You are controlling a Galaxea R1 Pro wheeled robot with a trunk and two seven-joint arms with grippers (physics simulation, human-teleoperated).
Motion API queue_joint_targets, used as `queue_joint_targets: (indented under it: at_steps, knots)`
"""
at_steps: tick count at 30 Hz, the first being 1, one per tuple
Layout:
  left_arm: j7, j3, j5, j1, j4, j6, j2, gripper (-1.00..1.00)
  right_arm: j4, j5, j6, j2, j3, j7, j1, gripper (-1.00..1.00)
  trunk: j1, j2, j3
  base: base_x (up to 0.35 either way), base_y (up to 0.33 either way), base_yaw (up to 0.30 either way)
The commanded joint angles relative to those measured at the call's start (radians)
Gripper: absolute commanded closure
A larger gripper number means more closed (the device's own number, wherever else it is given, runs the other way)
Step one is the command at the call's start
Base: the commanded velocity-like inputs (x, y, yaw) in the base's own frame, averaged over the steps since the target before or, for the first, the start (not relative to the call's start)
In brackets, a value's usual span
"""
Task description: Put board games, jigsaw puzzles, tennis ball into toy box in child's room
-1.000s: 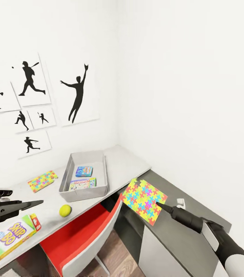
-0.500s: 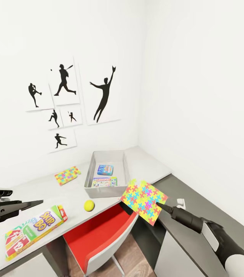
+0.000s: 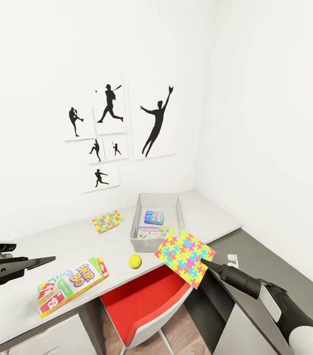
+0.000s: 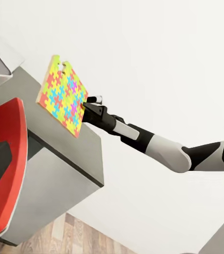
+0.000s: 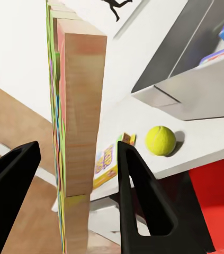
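Observation:
The grey toy box point(image 3: 135, 230) stands on the table point(image 3: 67, 244) with a blue board game point(image 3: 154, 217) and a pale green-edged one point(image 3: 151, 232) inside. A jigsaw puzzle point(image 3: 107, 221) lies left of the box. The tennis ball point(image 3: 135, 261) rests near the table's front edge, and the SKIP-BO game point(image 3: 72, 286) lies further left. My right gripper point(image 3: 207, 264) is shut on the second jigsaw puzzle point(image 3: 185, 251), held tilted in the air just right of the box's near corner; edge-on, that jigsaw puzzle point(image 5: 77, 121) sits between the fingers point(image 5: 141, 201). My left gripper point(image 3: 43, 260) hovers at the table's left; its jaws are unclear.
A red chair point(image 3: 141, 305) is tucked under the table, below the held puzzle. A lower dark grey side cabinet point(image 3: 260, 251) runs along the right wall beneath my right arm. Baseball silhouette posters point(image 3: 122, 128) hang on the far wall.
The camera has swung, so the table, box and posters sit further right in the picture. Both arms hold the same pose, the puzzle still gripped.

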Motion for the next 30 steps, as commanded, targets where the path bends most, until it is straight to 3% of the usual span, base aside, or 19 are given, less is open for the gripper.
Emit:
queue_joint_targets:
  at_steps: [1,30]
  knots:
    - [-0.004,0.000,0.000,-0.001,0.000,0.011,0.000,-1.00,0.000,-0.004,0.012,0.000,-0.001,0.003,-0.001,1.00,0.001,-0.002,-0.002,0.000,0.120,0.019]
    - [-0.004,0.000,0.000,-0.001,-0.001,0.011,0.000,-1.00,-0.005,-0.005,0.025,0.000,-0.001,0.004,-0.001,1.00,0.001,-0.002,-0.002,0.000,0.058,0.001]
